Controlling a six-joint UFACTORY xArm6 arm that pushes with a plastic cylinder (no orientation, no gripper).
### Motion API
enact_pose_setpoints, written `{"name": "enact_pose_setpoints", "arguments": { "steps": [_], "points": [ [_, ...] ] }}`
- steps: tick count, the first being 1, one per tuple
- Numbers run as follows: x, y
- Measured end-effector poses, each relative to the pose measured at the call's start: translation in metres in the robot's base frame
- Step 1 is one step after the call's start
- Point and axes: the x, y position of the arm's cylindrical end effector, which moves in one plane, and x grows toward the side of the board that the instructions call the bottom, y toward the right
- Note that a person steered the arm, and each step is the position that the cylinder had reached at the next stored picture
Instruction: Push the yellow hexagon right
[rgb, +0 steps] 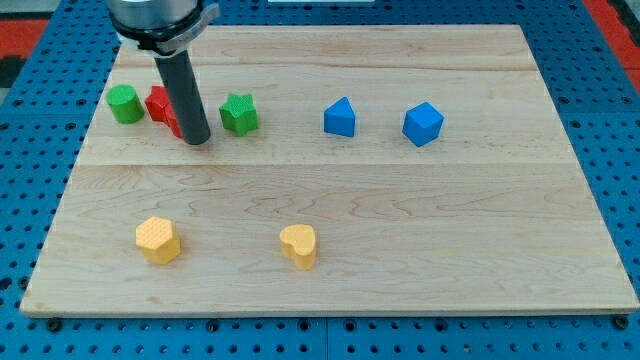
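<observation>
Across the pale wooden surface (330, 190), which rests on a blue perforated base (600, 120), eight small coloured blocks lie in two loose rows. At the view's far left of the upper row sits a green cylinder block (124, 104), and just beside it to the view's right two red blocks (160, 106), their shapes partly hidden behind the dark rod (186, 95) that descends from the view's top. My tip (197, 141) meets the surface just below and to the view's right of the red blocks, between them and a green star-shaped block (239, 113), close to both. No end effector is fitted, only the rod, so nothing is grasped or clenched. Farther to the view's right, well apart from the green star, stand a blue block with a peaked top (340, 117) and, near it, a blue cube-like block (422, 124), tilted on the surface.

The lower row holds the yellow hexagon block (158, 239) at the view's lower left, well apart from my tip and below the red blocks. To its right, with bare wood between them, lies a yellow heart-shaped block (298, 245). Neither yellow block touches anything else.
</observation>
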Motion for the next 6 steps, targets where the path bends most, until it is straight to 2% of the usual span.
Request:
{"name": "enact_pose_setpoints", "arguments": {
  "steps": [1,2,3,4,5,6],
  "points": [
    [0.058,0.004],
    [0.061,-0.084],
    [0.090,-0.109],
    [0.142,-0.071],
    [0.154,0.015],
    [0.155,0.067]
  ]
}}
